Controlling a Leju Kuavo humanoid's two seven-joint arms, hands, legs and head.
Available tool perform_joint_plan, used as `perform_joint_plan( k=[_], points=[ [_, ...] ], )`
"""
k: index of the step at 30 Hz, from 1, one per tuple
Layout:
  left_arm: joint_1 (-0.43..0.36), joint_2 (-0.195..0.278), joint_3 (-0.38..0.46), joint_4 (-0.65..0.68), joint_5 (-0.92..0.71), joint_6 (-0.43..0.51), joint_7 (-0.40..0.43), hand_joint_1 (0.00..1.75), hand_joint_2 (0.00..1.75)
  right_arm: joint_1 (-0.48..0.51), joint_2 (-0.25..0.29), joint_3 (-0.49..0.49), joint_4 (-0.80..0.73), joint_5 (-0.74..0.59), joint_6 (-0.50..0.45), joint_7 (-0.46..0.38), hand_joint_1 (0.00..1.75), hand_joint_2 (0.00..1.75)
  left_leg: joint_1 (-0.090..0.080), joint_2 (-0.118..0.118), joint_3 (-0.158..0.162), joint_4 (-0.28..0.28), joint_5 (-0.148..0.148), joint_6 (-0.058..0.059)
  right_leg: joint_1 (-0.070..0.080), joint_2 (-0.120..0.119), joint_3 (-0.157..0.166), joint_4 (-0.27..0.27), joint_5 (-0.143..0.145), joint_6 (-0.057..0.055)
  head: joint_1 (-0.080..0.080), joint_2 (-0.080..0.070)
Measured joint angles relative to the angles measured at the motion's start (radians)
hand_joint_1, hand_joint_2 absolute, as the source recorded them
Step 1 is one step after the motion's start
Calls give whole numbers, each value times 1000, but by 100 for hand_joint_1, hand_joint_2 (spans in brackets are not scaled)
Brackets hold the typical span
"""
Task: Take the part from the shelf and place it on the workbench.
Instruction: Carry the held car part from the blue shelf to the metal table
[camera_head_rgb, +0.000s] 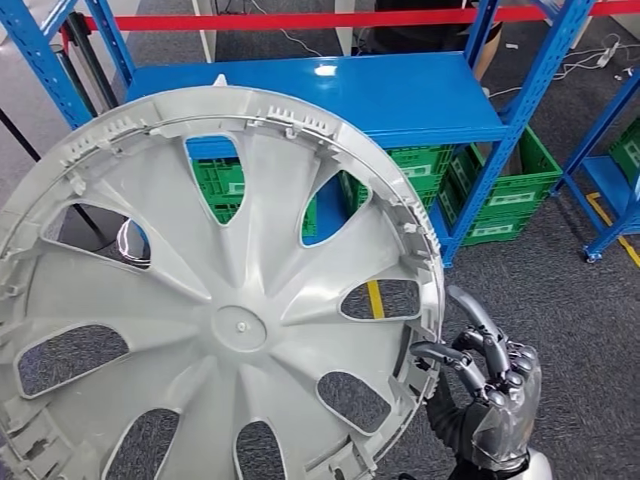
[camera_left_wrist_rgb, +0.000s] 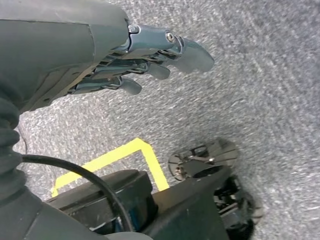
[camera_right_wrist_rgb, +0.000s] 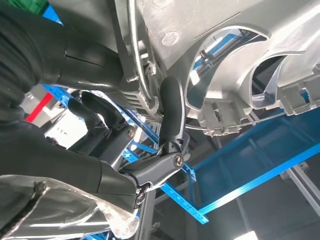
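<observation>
The grey wheel cover (camera_head_rgb: 226, 300) is pinched at its rim by the right hand (camera_head_rgb: 483, 385). It is judged light, stiff and springy; its broad face may swing, so the rim suits gripping. The left hand (camera_left_wrist_rgb: 151, 60) hangs with fingers loosely apart, holding nothing.

The right hand (camera_head_rgb: 494, 385) has dark metal fingers with silvery knuckle links, above a black ribbed wrist cuff and a glossy silver forearm shell. Close behind it, round screws mark the finger hinges, and the thumb (camera_right_wrist_rgb: 171, 107) looks rubber-padded, though glare blurs it. The left hand (camera_left_wrist_rgb: 151, 60) shows blue-grey fingers, one pivot screw, a grey ribbed cover and a black cable (camera_left_wrist_rgb: 75, 172) beside its wrist.
</observation>
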Motion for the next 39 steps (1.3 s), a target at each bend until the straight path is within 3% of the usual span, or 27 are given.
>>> perform_joint_plan(
  k=[1, 2, 4, 5, 7, 9, 10, 12, 14, 15, 16, 18, 20, 21, 22, 24, 25, 26, 29, 30, 31, 32, 34, 36, 37, 38, 39],
  points=[
    [0, 0, 0, 0, 0, 0, 0, 0, 175, -2, -3, 3, 2, 0, 0, 2, 175, 175, 0, 1, -16, 9, 5, -1, 0, 0, 18, 1, 14, 1, 0, 0],
    [0, -1, 1, 0, 0, 0, -1, 0, 175, -4, -5, 6, 3, 0, 0, 4, 175, 175, 1, 1, -31, 18, 10, -3, 0, 0, 53, -34, 41, 2, 0, 0],
    [0, -2, 1, 0, 0, 0, -2, 0, 175, -10, -9, 11, 5, 0, 0, 7, 175, 175, 0, 1, -58, 39, 18, -10, 0, 0, 154, -167, 72, 1, 0, 0],
    [0, -2, 1, 0, 0, 1, -3, 0, 175, -13, -11, 14, 6, 1, 0, 9, 175, 175, -1, 0, -69, 47, 23, -15, 1, 1, 193, -224, 71, -2, 0, 0],
    [2, -3, 3, 0, 1, 1, -4, 0, 175, -16, -15, 19, 8, 0, -1, 14, 175, 175, -3, -1, -81, 55, 37, -25, 5, 3, 220, -272, 59, -9, -1, 0],
    [4, -3, 6, 1, 2, 1, -6, 0, 175, -19, -19, 25, 11, 1, -2, 22, 175, 175, -2, -3, -89, 58, 43, -36, 3, 2, 201, -272, 71, -25, -1, 0],
    [5, -2, 7, 1, 2, 1, -6, 0, 175, -22, -20, 28, 13, 2, -2, 25, 175, 175, -1, -4, -95, 70, 24, -42, 2, 0, 192, -273, 79, -36, -2, 0],
    [7, -2, 8, 1, 2, 0, -7, 0, 175, -28, -22, 35, 17, 4, -2, 32, 175, 175, 3, -7, -113, 143, -65, -53, -1, -3, 172, -274, 101, -53, -6, 0],
    [7, -2, 8, 1, 2, 0, -7, 0, 175, -31, -24, 40, 20, 5, -2, 34, 175, 175, 6, -7, -130, 263, -150, -59, 1, -4, 144, -270, 123, -57, -8, 0],
    [7, -2, 8, 1, 2, 0, -7, 0, 175, -32, -24, 42, 21, 5, -2, 35, 175, 175, 7, -7, -128, 306, -160, -60, 2, -5, 128, -267, 133, -57, -7, 0],
    [7, -2, 8, 1, 2, 0, -7, 0, 175, -32, -24, 43, 22, 5, -2, 35, 175, 175, 7, -7, -114, 321, -147, -59, 3, -5, 110, -263, 143, -56, -8, 0],
    [7, -2, 8, 1, 2, 0, -8, 0, 175, -33, -25, 46, 24, 5, -2, 36, 175, 175, 6, -8, -41, 249, -90, -51, 5, -4, 78, -255, 162, -54, -8, 0],
    [4, 0, 8, 1, 2, 0, -8, 0, 175, -34, -25, 47, 25, 5, -2, 36, 175, 175, 2, -11, 58, 102, -83, -38, 6, -4, 59, -251, 181, -47, -7, 0],
    [3, 0, 8, 1, 2, 0, -9, 0, 175, -35, -25, 47, 25, 6, -2, 36, 175, 175, -2, -12, 89, 48, -91, -33, 5, -4, 56, -253, 191, -41, -6, 0],
    [2, 1, 8, 1, 2, 0, -9, 0, 175, -36, -25, 48, 25, 6, -2, 36, 175, 175, -5, -14, 104, 17, -100, -29, 3, -5, 55, -256, 202, -36, -8, 0],
    [3, 0, 8, 2, 2, 0, -9, 0, 175, -37, -26, 48, 25, 8, -2, 39, 175, 175, -7, -13, 95, 5, -82, -20, 0, -5, 52, -267, 223, -24, -11, 0],
    [2, 0, 8, 2, 2, 0, -9, 0, 175, -37, -27, 49, 25, 9, -3, 43, 175, 175, -5, -11, 86, 0, -69, -14, 0, -3, 45, -265, 216, -19, -13, 0],
    [2, -1, 8, 3, 2, 0, -9, 0, 175, -38, -29, 51, 26, 11, -3, 49, 175, 175, -3, -8, 72, -4, -53, -8, 1, -1, 33, -248, 188, -14, -11, 0],
    [2, -3, 10, 4, 4, 0, -9, 0, 175, -42, -37, 59, 28, 14, -3, 65, 175, 175, -3, -3, 19, -3, -10, 4, 1, 2, -7, -84, 32, -5, -5, 0],
    [3, -4, 11, 4, 4, 0, -9, 0, 175, -44, -40, 62, 30, 14, -3, 69, 175, 175, -4, -1, 0, -1, 4, 4, 1, 2, -10, -24, 9, -3, -5, 0],
    [3, -4, 12, 4, 5, -1, -10, 0, 175, -46, -43, 65, 32, 14, -3, 73, 175, 175, -5, -1, -18, 2, 16, 4, 1, 2, -5, 16, 11, -2, -5, 0],
    [3, -5, 13, 4, 6, -1, -11, 0, 175, -48, -46, 68, 34, 16, -3, 78, 175, 175, -5, -1, -38, 6, 29, 2, 1, 2, 16, 24, 34, -3, -5, 0],
    [2, -5, 15, 4, 9, 0, -13, 0, 175, -53, -50, 75, 38, 20, -3, 86, 175, 175, -6, -5, -75, 17, 53, -4, 2, 10, 110, -61, 80, -9, -5, 0],
    [1, -6, 16, 4, 11, 0, -17, 0, 175, -60, -53, 81, 39, 24, -4, 93, 175, 175, -9, -14, -101, 31, 74, -11, 3, 30, 239, -225, 59, -20, -5, 0],
    [1, -6, 16, 4, 12, 0, -18, 0, 175, -63, -55, 84, 40, 26, -4, 95, 175, 175, -10, -18, -108, 34, 85, -16, 5, 37, 276, -282, 38, -25, -4, 0],
    [2, -6, 17, 4, 12, 0, -20, 0, 175, -66, -56, 87, 41, 27, -4, 98, 175, 175, -10, -23, -114, 33, 98, -21, 8, 38, 292, -313, 28, -30, -4, 0],
    [4, -6, 19, 4, 13, 1, -21, 0, 175, -68, -58, 89, 42, 28, -4, 100, 175, 175, -9, -28, -118, 31, 111, -26, 8, 32, 283, -316, 31, -36, -4, 0]
  ],
)
